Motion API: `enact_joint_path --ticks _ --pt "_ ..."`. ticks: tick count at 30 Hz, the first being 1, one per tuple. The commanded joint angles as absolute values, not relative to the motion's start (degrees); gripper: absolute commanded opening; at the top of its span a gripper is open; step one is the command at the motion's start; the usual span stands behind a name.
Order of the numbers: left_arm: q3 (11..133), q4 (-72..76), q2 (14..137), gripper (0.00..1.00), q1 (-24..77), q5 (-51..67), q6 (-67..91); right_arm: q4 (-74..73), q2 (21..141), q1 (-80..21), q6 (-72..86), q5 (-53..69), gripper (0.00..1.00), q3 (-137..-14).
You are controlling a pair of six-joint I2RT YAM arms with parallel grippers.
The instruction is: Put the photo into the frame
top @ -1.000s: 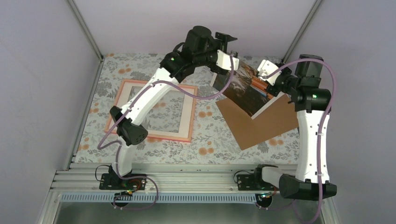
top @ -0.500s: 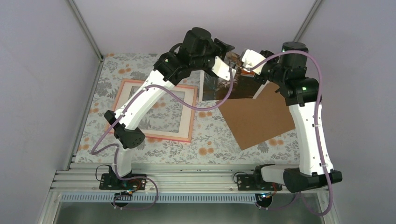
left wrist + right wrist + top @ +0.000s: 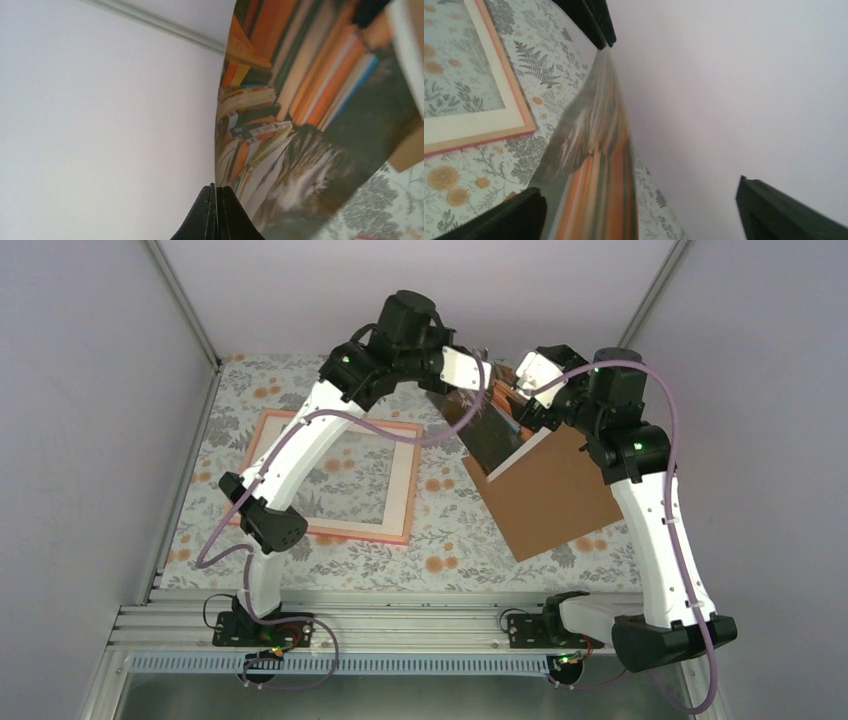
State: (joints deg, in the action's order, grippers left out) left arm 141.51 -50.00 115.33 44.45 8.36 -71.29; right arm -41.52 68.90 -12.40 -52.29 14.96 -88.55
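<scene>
Floral cloth covers the table (image 3: 440, 540), with plain pale walls closing it in on three sides. From the top view you see the frame (image 3: 408, 490) lying flat on the left half, paler side up, partly under your left arm. A brown backing board (image 3: 560, 495) lies flat on the right half. The photo (image 3: 495, 432) is up off the cloth near the far side, standing on edge between the left gripper (image 3: 484, 380) and the right gripper (image 3: 512, 392). Its lower part hangs over the board's far left corner, well apart from the frame.

From your left wrist, the left gripper (image 3: 216, 192) has its two dark fingers pressed together on the photo's (image 3: 300, 125) near edge. The print curves away from them, with book spines and pale cat fur showing against the wall.

From your right wrist, the right gripper (image 3: 640, 187) stands wide open, one finger at each lower corner. The photo (image 3: 599, 170) runs edge-on between them and neither finger pinches it. At its far end you can see the left gripper's fingers (image 3: 594, 22) clamped on it. A corner of the frame (image 3: 499, 122) lies on the cloth below.
</scene>
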Motion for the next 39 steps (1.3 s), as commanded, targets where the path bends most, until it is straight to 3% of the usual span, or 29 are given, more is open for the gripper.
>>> enact_joint_path --ticks 1,5,9,18,22,29,39 --pt "141.89 -50.14 111.53 0.02 39.93 18.01 -48.89 -33.93 66.53 -12.83 -38.91 17.78 1.0 -86.71" --pt "138.21 -45.45 108.06 0.02 33.59 32.74 -22.13 -28.27 66.78 -12.21 -28.65 20.06 1.0 -86.75" --pt "120.98 -33.08 100.69 0.02 28.31 45.19 -2.65 -22.66 68.34 -10.88 -21.2 22.65 1.0 -91.11" --pt "88.26 -13.23 88.63 0.02 15.16 56.37 27.96 -20.51 71.99 -10.12 -18.01 24.38 1.0 -96.76" --pt "73.9 -17.35 83.53 0.02 9.44 54.37 25.88 -22.22 73.08 -10.15 -18.31 24.98 1.0 -93.85" --pt "59.01 -25.52 83.48 0.02 -2.45 46.15 15.42 -23.38 74.35 -10.12 -19.88 28.92 1.0 -85.26" --pt "55.19 -28.5 89.28 0.02 -11.91 39.91 0.0 -25.69 76.56 -10.13 -21.86 31.27 1.0 -79.2"
